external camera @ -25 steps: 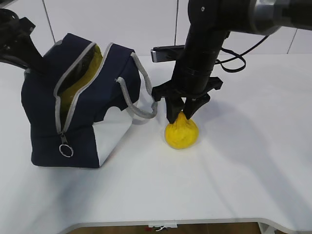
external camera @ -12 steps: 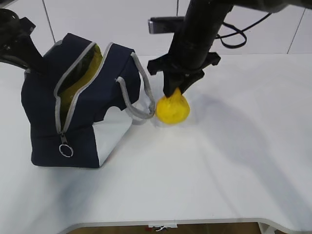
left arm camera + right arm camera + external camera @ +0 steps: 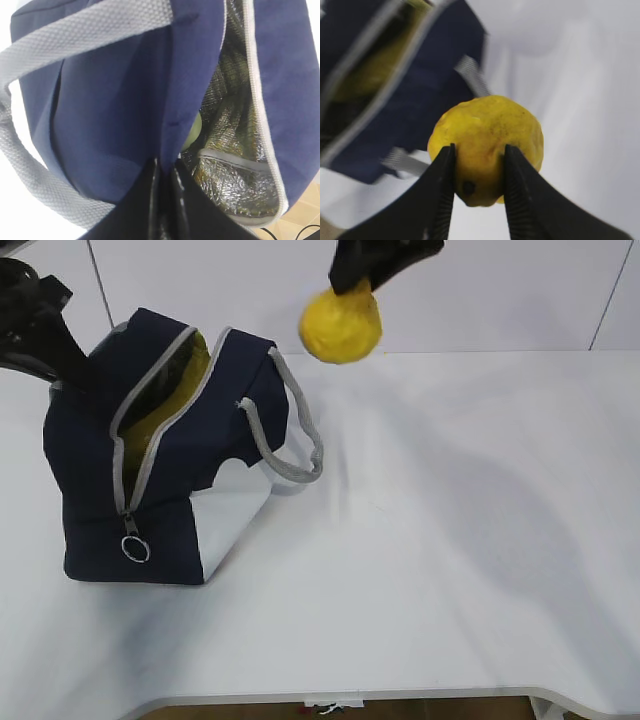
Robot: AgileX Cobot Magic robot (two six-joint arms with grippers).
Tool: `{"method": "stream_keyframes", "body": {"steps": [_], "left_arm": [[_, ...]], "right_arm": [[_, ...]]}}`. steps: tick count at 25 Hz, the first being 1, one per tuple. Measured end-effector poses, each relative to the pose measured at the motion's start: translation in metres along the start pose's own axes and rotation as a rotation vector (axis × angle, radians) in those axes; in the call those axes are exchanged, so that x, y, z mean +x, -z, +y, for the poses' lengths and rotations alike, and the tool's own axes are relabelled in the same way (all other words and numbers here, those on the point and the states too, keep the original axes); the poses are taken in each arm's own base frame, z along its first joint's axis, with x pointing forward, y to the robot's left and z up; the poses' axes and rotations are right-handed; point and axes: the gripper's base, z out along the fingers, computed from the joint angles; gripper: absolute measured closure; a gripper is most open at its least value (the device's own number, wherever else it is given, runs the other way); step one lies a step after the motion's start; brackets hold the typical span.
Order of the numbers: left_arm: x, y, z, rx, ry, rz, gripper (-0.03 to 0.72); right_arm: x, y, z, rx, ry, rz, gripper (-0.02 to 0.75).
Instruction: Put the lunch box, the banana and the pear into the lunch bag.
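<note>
The navy lunch bag [image 3: 150, 470] stands open at the left of the table, foil lining [image 3: 235, 150] showing. My left gripper [image 3: 167, 167] is shut on the bag's navy edge and holds the opening apart. My right gripper [image 3: 477, 155] is shut on the neck of the yellow pear [image 3: 341, 324], which hangs high above the table, right of the bag's opening; the pear is in the middle of the right wrist view [image 3: 487, 142]. Something yellow-green [image 3: 194, 134] lies inside the bag, with a yellow shape [image 3: 195, 360] at the opening; I cannot tell what they are. The lunch box does not show.
The bag's grey webbing handle [image 3: 290, 455] loops out to the right onto the white table [image 3: 450, 540]. The zipper ring pull [image 3: 135, 548] hangs at the bag's front. The table's front edge runs along the bottom of the exterior view.
My right gripper has lifted the pear off the table, up and slightly left toward the bag. The bag and left gripper have not moved.
</note>
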Motion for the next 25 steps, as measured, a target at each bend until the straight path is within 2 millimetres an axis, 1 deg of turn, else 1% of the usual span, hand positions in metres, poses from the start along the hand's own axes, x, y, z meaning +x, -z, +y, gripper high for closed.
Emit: {"method": "stream_keyframes", "body": {"steps": [4, 6, 9, 12, 15, 18, 20, 21, 22, 24, 25], "left_arm": [[0.0, 0.0, -0.001, 0.01, 0.004, -0.004, 0.687], [-0.001, 0.0, -0.002, 0.027, 0.011, -0.01, 0.687], [-0.002, 0.0, -0.004, 0.05, 0.02, -0.02, 0.687], [-0.002, 0.0, -0.006, 0.061, 0.025, -0.024, 0.687], [-0.002, 0.0, -0.006, 0.062, 0.025, -0.024, 0.687], [-0.002, 0.0, -0.006, 0.063, 0.026, -0.025, 0.687], [-0.002, 0.0, -0.006, 0.063, 0.026, -0.025, 0.687], [-0.002, 0.0, -0.006, 0.063, 0.026, -0.025, 0.687], [-0.002, 0.0, -0.006, 0.063, 0.026, -0.025, 0.687], [-0.002, 0.0, -0.006, 0.063, 0.026, -0.025, 0.687], [-0.002, 0.0, -0.006, 0.063, 0.026, -0.025, 0.687]], "right_arm": [[-0.004, 0.005, 0.02, -0.218, -0.002, -0.033, 0.496], [-0.007, -0.003, 0.028, -0.319, 0.005, -0.052, 0.496], [-0.011, -0.029, 0.03, -0.418, -0.016, -0.06, 0.496], [-0.012, -0.062, 0.028, -0.479, -0.041, -0.061, 0.496], [-0.013, -0.084, 0.026, -0.503, -0.048, -0.075, 0.495], [-0.015, -0.099, 0.025, -0.499, -0.048, -0.109, 0.481], [-0.014, -0.108, 0.025, -0.499, -0.054, -0.112, 0.444], [-0.013, -0.113, 0.024, -0.498, -0.056, -0.107, 0.412], [-0.013, -0.115, 0.024, -0.5, -0.057, -0.105, 0.372], [-0.012, -0.117, 0.024, -0.499, -0.058, -0.101, 0.26], [-0.012, -0.117, 0.024, -0.499, -0.056, -0.102, 0.216]]}}
